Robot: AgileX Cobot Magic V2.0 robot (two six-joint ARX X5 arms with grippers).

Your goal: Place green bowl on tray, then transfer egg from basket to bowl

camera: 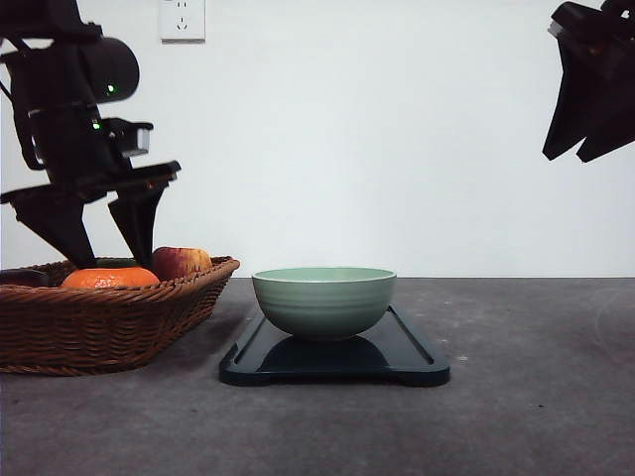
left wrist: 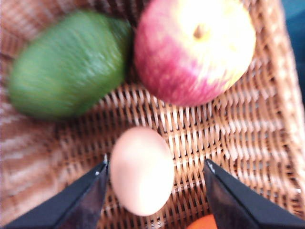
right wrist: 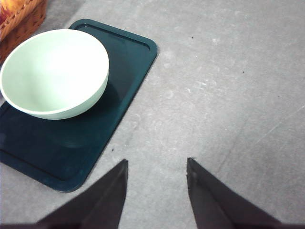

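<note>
1. The basket (camera: 109, 322) stands at the table's (camera: 516, 397) left edge and holds the egg (left wrist: 142, 170), an apple (left wrist: 194, 50), a green fruit (left wrist: 66, 64) and an orange (camera: 109, 279).
2. The green bowl (camera: 323, 300) sits upright and empty on the tray (camera: 407, 359), just beside the basket.
3. The egg lies on the weave, its long axis running roughly along the fingers.
4. The left gripper (left wrist: 155, 179) is spread wide astride the egg, one finger about touching it.
5. The right gripper (right wrist: 157, 167) hangs open above bare table.

The green bowl (camera: 323, 300) sits on the tray (camera: 417, 359) mid-desk (camera: 536, 397). The basket (camera: 99, 322) stands at the desk's left edge, holding egg (left wrist: 141, 170), apple (left wrist: 193, 50) and orange (camera: 109, 279).
</note>
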